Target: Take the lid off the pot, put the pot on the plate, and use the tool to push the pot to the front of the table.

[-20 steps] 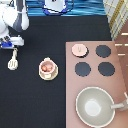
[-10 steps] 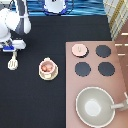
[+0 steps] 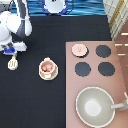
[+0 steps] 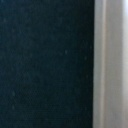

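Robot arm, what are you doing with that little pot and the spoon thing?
The gripper is at the exterior view's left, just above the tool lying on the black table. The lid is already off and sits on a burner of the stove. The pot stands on the plate near the middle, its reddish contents showing.

A matt black table [image 3: 35, 100], its surface finely grained like cloth in the wrist view; the gripper [image 3: 11, 49], at the exterior view's left edge just above the tool [image 3: 13, 62], has smooth glossy white plastic shells and a blue block; the tool looks like cream plastic — matt; the pot [image 3: 47, 67] and the plate [image 3: 42, 74] beneath it look like smooth, dull plastic; the lid [image 3: 78, 49] is pale pink and smooth — resting on a matt pinkish-brown stove counter [image 3: 72, 85].
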You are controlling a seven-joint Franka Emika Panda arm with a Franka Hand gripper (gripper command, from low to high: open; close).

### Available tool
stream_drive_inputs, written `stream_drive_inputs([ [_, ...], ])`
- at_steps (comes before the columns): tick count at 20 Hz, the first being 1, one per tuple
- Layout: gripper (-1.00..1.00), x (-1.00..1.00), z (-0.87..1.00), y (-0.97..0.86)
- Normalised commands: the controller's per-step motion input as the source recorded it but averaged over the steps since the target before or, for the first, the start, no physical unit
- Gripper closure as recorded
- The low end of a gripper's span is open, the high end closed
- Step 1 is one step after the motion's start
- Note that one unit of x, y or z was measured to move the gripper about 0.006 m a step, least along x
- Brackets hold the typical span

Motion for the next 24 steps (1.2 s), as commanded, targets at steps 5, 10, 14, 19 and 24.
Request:
stream_drive_inputs([
  [5,1.0,0.13,0.26,-0.07],
  [10,1.0,0.13,0.4,0.0],
  [14,1.0,0.03,0.64,0.03],
  [19,1.0,-0.02,0.89,0.43],
  [24,1.0,-0.37,0.43,0.88],
])
